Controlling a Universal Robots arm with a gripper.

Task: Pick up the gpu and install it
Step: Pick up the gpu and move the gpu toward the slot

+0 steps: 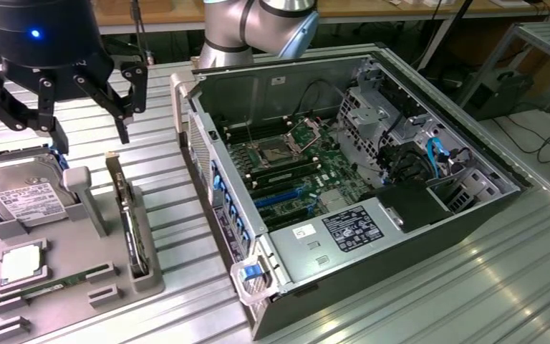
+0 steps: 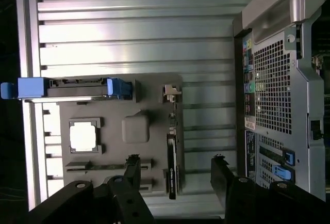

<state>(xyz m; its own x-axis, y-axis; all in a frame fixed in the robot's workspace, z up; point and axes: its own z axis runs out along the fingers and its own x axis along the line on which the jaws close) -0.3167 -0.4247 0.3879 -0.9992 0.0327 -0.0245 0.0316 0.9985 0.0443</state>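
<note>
The gpu [image 1: 129, 229] stands on its edge in a slot of the grey holder tray [image 1: 112, 287], a thin dark card with its pale bracket end at the far side. In the wrist view the gpu [image 2: 172, 167] appears edge-on. My gripper [image 1: 92, 136] hangs open above the middle of the card, clear of it, with nothing between its fingers. In the wrist view my gripper [image 2: 177, 175] straddles the line of the card, one black finger [image 2: 133, 170] on each side. The open computer case [image 1: 351, 179] lies at the exterior view's right with its motherboard exposed.
The tray [image 2: 118, 95] also holds a silver hard drive [image 1: 26, 193] in a blue caddy, a processor [image 1: 22, 261], a green memory stick [image 1: 55, 283] and a grey post [image 1: 79, 193] beside the card. The case's rear panel [image 2: 278, 95] stands close to the tray. All rests on a ribbed metal table [image 1: 466, 287].
</note>
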